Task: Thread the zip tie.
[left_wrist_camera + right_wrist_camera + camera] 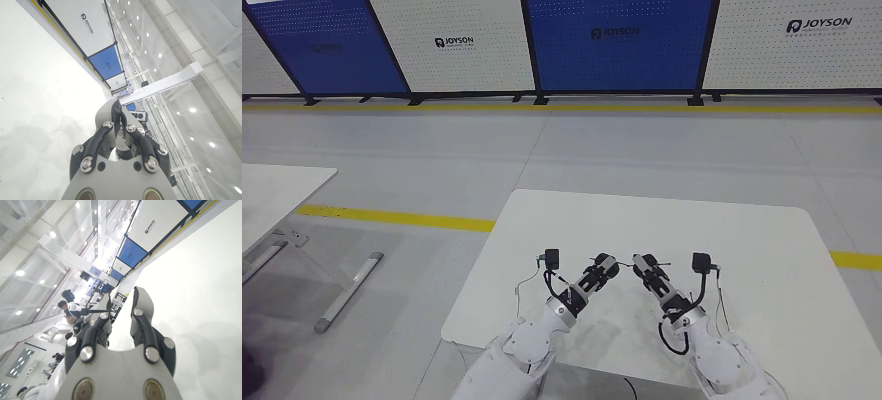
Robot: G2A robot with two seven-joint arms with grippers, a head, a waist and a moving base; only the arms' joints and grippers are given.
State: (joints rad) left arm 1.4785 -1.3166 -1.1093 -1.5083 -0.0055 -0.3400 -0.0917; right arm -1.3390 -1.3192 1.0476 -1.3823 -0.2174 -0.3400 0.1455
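Observation:
Both arms are high over the white table, with their grippers close together near its middle. My left gripper is shut, its ribbed pads pressed together. A small black piece of the zip tie sticks out between the tips. My right gripper is open with a wide gap between its fingers. In the right wrist view a thin black zip tie crosses one finger, with its square head outside the jaws and its tip in the gap. That finger hides how the tie touches it.
The table's far edge and rounded corner run a little beyond the grippers. A second white table stands to the left across the floor. Blue and white partition panels line the far side behind a yellow floor line.

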